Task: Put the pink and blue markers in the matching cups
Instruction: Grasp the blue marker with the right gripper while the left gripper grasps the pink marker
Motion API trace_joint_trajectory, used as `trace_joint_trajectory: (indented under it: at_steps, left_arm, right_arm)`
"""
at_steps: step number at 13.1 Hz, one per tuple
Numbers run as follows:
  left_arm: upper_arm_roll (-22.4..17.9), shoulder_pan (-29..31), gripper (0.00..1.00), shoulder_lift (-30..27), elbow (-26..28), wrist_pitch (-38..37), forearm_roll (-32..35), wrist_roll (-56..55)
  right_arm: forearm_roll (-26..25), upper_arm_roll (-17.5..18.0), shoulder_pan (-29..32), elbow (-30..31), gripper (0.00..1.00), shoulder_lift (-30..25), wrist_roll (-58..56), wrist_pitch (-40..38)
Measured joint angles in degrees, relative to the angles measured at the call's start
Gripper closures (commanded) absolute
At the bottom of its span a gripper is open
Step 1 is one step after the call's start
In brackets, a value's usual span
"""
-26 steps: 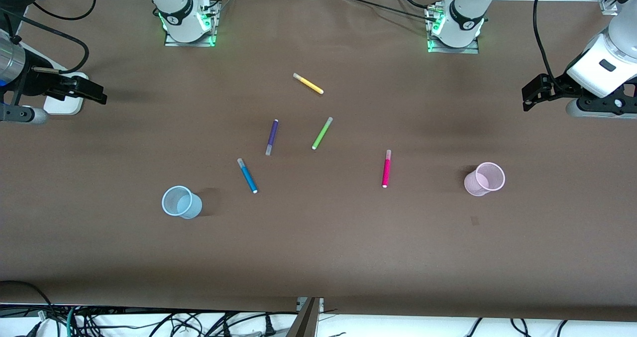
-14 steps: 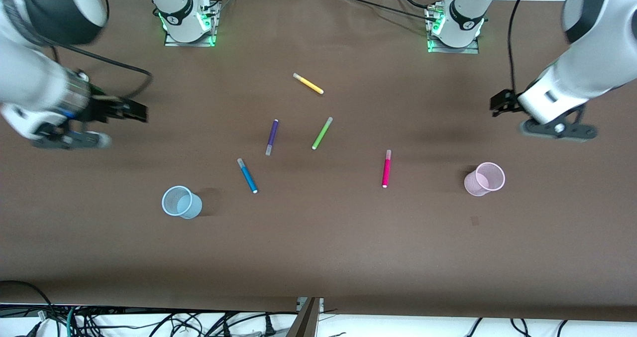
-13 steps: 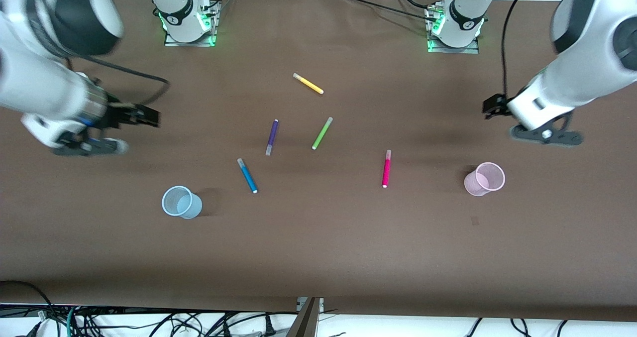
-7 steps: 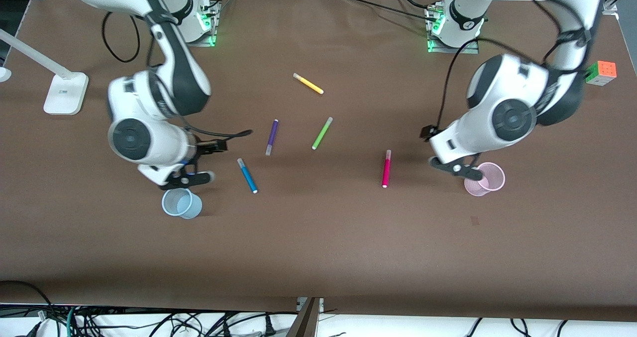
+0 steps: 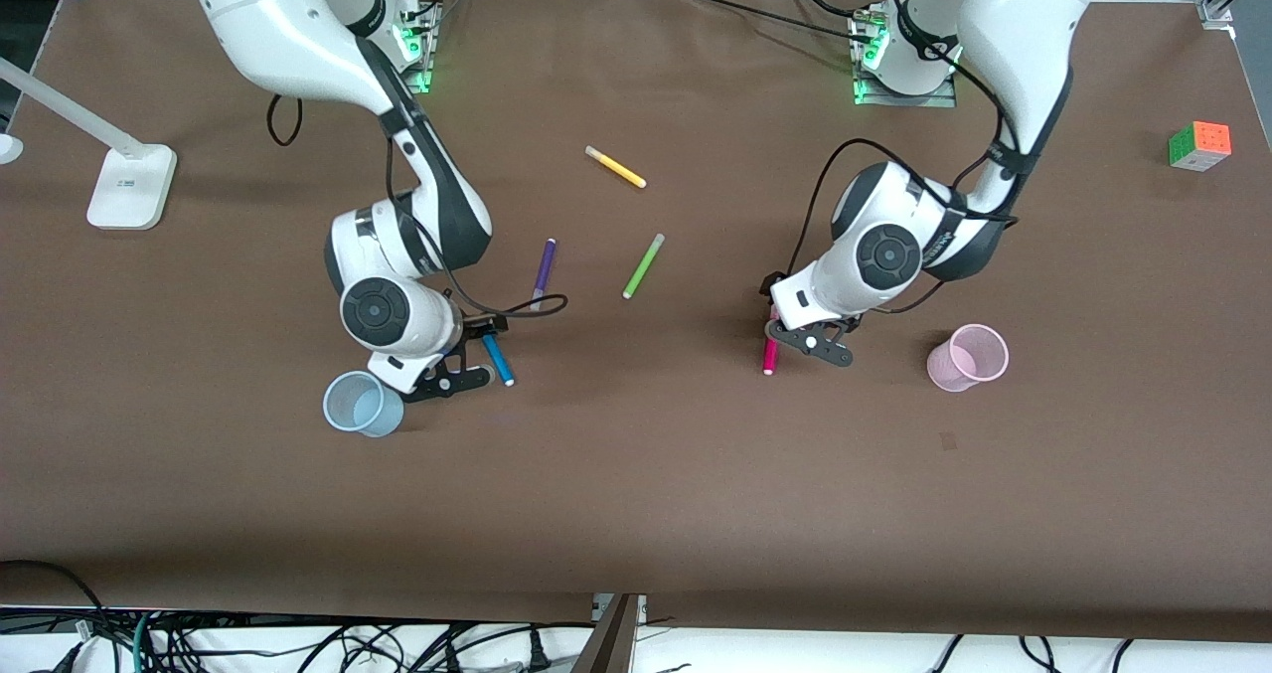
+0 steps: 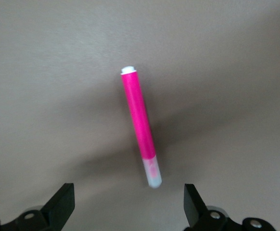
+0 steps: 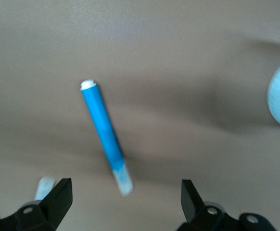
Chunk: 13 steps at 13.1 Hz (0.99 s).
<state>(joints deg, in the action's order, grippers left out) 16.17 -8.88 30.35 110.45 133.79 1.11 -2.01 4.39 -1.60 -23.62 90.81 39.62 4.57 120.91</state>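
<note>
- left gripper [image 6: 125, 211] hangs over the pink marker [image 6: 140, 125], fingers [image 6: 60, 204] spread wide, holding nothing; right gripper [image 7: 123, 204] likewise wide open and empty over the blue marker [image 7: 104, 132]
- pink marker: bright magenta barrel, pale translucent cap; lies flat on the table [image 5: 636, 474], between the green marker [image 5: 643, 266] and the pink cup [image 5: 967, 357]
- blue marker: medium blue, pale cap, lying flat near the blue cup [image 5: 362, 404]; both cups upright, translucent
</note>
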Motion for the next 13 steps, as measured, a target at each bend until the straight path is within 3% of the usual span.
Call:
trace_joint_trajectory:
  at_steps: [1,3,4,5,6,7,8,10,13]
  left_arm:
    - [0.0,-0.4,0.18,0.7,0.6,2.0,0.0,-0.1]
    - [0.0,-1.4,0.23,2.2,0.9,4.9,0.0,-0.8]
    - [0.0,-1.7,0.42,2.9,0.9,5.7,0.0,-1.0]
    - [-0.1,-1.9,0.54,3.2,0.9,6.1,0.0,-1.1]
    - [-0.1,-1.9,0.64,3.4,0.9,6.1,0.0,-1.1]
    - [-0.1,-1.9,0.69,3.4,0.9,6.1,0.0,-1.1]
    - [-0.1,-2.0,0.69,3.4,0.9,6.1,0.0,-1.1]
    - [-0.1,-2.1,0.68,3.6,0.9,6.1,0.0,-1.1]
    - [-0.1,-2.1,0.67,4.2,0.9,6.2,0.0,-1.1]
  right_arm:
    - [0.0,0.0,0.0,1.1,0.00,0.7,-1.5,2.9]
    - [0.0,0.0,-0.2,3.1,0.03,1.3,-3.1,7.0]
    - [0.0,0.0,-0.4,3.8,0.12,1.3,-3.3,7.8]
    - [0.0,0.0,-0.8,4.1,0.21,1.3,-3.3,8.2]
    - [0.0,0.0,-1.0,4.4,0.33,1.3,-3.3,8.2]
    - [0.0,0.0,-1.2,4.7,0.52,1.3,-3.5,8.2]
    - [0.0,0.0,-1.2,5.0,0.73,1.3,-4.1,8.2]
    - [-0.1,-0.3,-1.2,5.3,1.00,1.1,-6.0,8.2]
    - [-0.1,-0.3,-1.2,5.5,1.00,0.8,-7.1,8.2]
